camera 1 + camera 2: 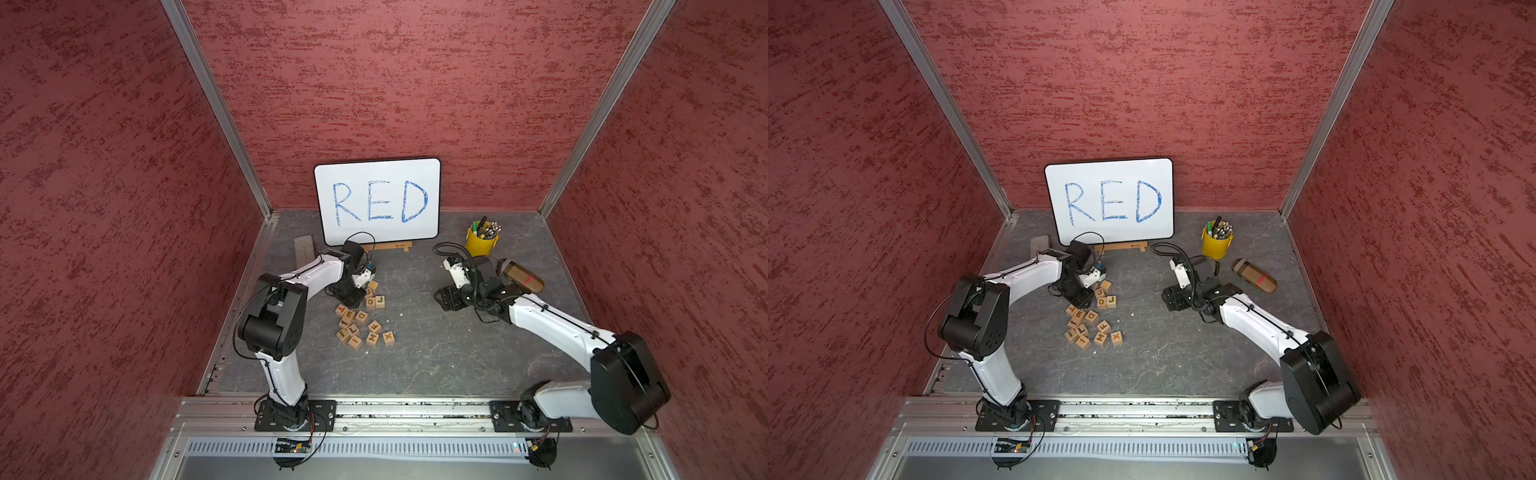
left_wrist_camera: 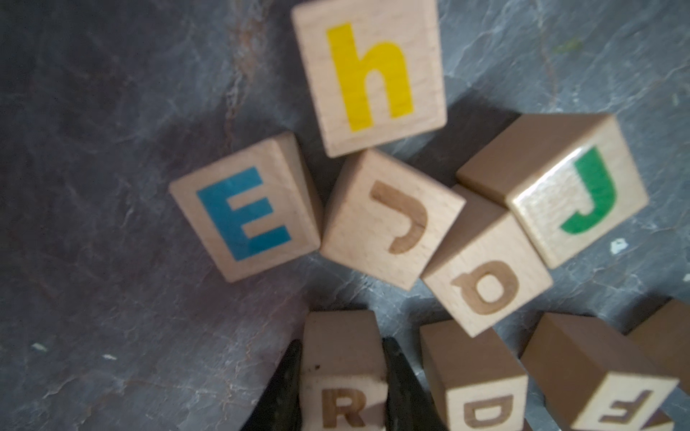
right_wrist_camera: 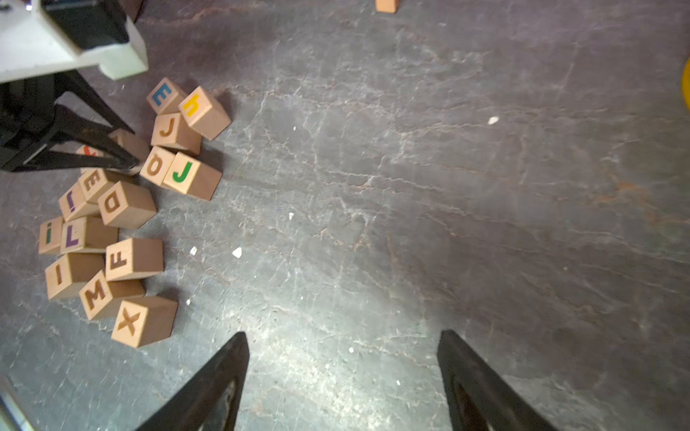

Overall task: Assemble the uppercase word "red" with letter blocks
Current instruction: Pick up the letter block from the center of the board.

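Observation:
In the left wrist view my left gripper is shut on the R block, a pale wooden cube with a brownish-orange R, one black finger on each side. The D block lies right beside it. From the right wrist view the held R block is mostly hidden behind the left gripper. The E block and the D block touch each other just below. In a top view the E block and D block lie in the pile. My right gripper stands open over bare floor.
Other cubes crowd the pile: a blue E, a yellow h, a green J and several more. The whiteboard stands on a wooden easel by the back wall. A yellow pen cup and a brown case sit at the back right.

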You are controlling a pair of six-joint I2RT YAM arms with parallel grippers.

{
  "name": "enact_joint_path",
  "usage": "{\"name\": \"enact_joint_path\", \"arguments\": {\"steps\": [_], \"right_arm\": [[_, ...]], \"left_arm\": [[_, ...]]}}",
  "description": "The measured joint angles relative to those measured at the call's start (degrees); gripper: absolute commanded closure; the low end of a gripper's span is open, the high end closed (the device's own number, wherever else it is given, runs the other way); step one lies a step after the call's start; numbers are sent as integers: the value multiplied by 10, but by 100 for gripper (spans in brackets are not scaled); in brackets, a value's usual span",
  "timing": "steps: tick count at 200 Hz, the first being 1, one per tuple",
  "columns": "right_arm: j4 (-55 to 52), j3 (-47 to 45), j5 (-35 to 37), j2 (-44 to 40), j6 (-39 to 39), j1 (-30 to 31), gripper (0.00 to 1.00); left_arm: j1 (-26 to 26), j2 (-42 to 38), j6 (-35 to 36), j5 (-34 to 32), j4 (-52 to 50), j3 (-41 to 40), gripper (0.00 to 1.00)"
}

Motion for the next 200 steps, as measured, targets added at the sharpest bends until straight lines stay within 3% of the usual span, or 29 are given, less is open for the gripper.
{"name": "enact_joint_path", "arguments": {"steps": [108, 200], "right_arm": [[-1, 0, 23, -21, -3, 14, 17], [-16, 0, 63, -49, 19, 14, 17]], "left_arm": [[-7, 0, -28, 1, -43, 45, 84], [-50, 49, -53, -4, -109, 204, 85]]}}
